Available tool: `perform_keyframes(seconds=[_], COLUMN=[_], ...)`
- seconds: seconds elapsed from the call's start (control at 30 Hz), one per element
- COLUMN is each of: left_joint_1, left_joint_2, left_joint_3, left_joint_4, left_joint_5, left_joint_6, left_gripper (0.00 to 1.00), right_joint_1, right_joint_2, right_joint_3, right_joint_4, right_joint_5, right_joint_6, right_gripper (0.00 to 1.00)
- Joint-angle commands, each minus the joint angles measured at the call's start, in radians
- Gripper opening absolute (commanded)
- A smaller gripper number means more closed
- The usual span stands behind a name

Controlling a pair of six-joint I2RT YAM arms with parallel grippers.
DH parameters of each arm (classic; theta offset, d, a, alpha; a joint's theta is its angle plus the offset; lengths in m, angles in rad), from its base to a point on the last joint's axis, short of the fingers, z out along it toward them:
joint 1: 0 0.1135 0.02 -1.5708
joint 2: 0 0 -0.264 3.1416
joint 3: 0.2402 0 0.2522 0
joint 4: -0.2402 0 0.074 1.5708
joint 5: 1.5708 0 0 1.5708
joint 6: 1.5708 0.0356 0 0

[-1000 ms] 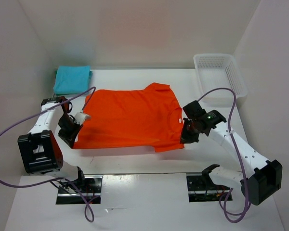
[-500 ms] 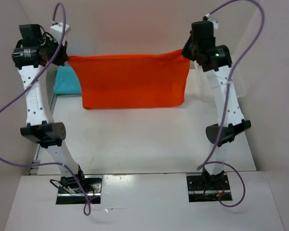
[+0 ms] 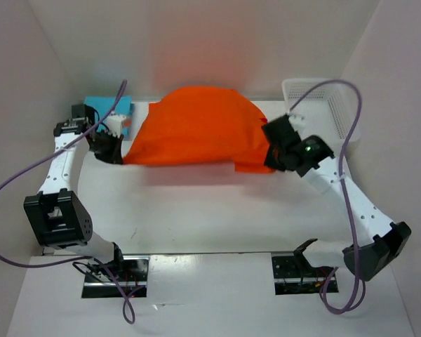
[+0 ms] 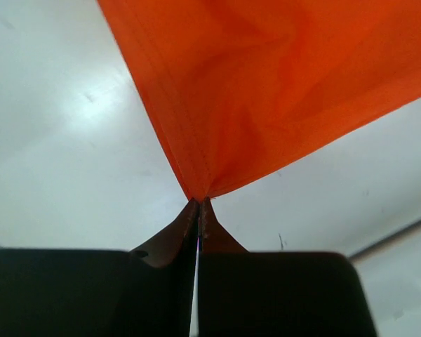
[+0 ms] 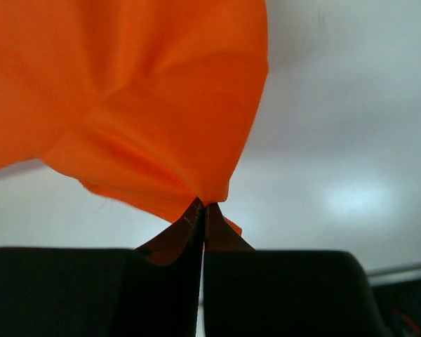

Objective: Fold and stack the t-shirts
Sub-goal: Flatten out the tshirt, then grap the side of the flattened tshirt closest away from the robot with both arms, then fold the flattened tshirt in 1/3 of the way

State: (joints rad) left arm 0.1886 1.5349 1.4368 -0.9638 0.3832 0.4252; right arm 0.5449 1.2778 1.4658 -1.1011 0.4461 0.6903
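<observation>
1. The left gripper [image 4: 198, 202] has its fingers pressed together on a hemmed corner of the orange-red t-shirt [image 4: 281, 91]. In its wrist view only the dark tips are sharp; the rest of the claw is a black blur along the bottom edge.
2. The right gripper [image 5: 201, 205] likewise pinches a corner of the same shirt, with a small flap of cloth poking out beside the tips. I cannot tell which part of the garment this corner is.
3. From above, both claws' tips are buried in orange cloth, so the grip itself shows only in the wrist views.
4. The shirt is held between the two claws over the far half of the table [image 3: 196, 210], swollen into a rounded dome. Its sleeves and collar cannot be picked out, and I cannot tell whether its lower edge touches the surface.
5. A turquoise-blue t-shirt [image 3: 98, 107] lies folded flat in the far left corner. It is partly hidden by the left arm [image 3: 67, 158] and by a purple cable [image 3: 119, 98].
6. The white plastic mesh basket [image 3: 316, 84] stands at the far right. The right arm's cable crosses it, and only part of its mesh floor shows.
7. The orange cloth is thin and smooth, with soft creases and a stitched double hem. The table is glossy white with glare patches.
</observation>
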Motion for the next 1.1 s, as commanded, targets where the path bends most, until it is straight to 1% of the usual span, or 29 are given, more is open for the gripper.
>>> perform_keyframes(seconds=[0.0,0.03,0.07,0.13,0.23,0.33,0.47,0.57,0.63,0.7,0.77,0.87,1.03,1.07], left_joint_1=[0.002,0.002,0.002,0.002,0.002,0.002,0.002,0.002,0.002,0.002,0.002,0.002,0.032,0.032], left_joint_2=[-0.081,-0.081,-0.065,-0.039,-0.012,-0.012,-0.012,-0.012,-0.012,0.002,0.018,0.057,0.076,0.086], left_joint_3=[-0.128,-0.163,-0.226,-0.275,-0.332,-0.355,-0.355,-0.365,-0.355,-0.346,-0.346,-0.346,-0.334,-0.334], left_joint_4=[-0.023,-0.032,-0.032,-0.032,-0.032,-0.032,-0.076,-0.090,-0.090,-0.090,-0.081,-0.072,-0.023,-0.023], left_joint_5=[-0.033,-0.047,-0.059,-0.098,-0.127,-0.139,-0.171,-0.182,-0.182,-0.182,-0.182,-0.182,-0.191,-0.191], left_joint_6=[0.087,0.096,0.107,0.127,0.155,0.164,0.164,0.155,0.144,0.130,0.112,0.103,0.069,0.069], left_gripper=[0.00,0.00,0.00,0.00,0.00,0.00,0.00,0.00,0.00,0.00,0.00,0.00,0.00,0.00], right_joint_1=[0.001,0.010,0.010,0.019,0.033,0.033,0.033,0.033,0.033,0.021,0.021,-0.006,-0.089,-0.089], right_joint_2=[-0.109,-0.124,-0.133,-0.143,-0.152,-0.141,-0.094,-0.040,0.007,0.102,0.197,0.288,0.359,0.370], right_joint_3=[-0.243,-0.348,-0.392,-0.484,-0.527,-0.527,-0.527,-0.492,-0.444,-0.388,-0.348,-0.299,-0.277,-0.265], right_joint_4=[0.052,0.087,0.101,0.124,0.133,0.133,0.152,0.173,0.184,0.198,0.225,0.280,0.343,0.357], right_joint_5=[-0.153,-0.237,-0.274,-0.345,-0.357,-0.368,-0.368,-0.350,-0.304,-0.252,-0.231,-0.210,-0.210,-0.210], right_joint_6=[0.126,0.141,0.141,0.163,0.173,0.161,0.149,0.124,0.091,0.040,0.008,-0.038,-0.092,-0.092], right_gripper=[0.00,0.00,0.00,0.00,0.00,0.00,0.00,0.00,0.00,0.00,0.00,0.00,0.00,0.00])
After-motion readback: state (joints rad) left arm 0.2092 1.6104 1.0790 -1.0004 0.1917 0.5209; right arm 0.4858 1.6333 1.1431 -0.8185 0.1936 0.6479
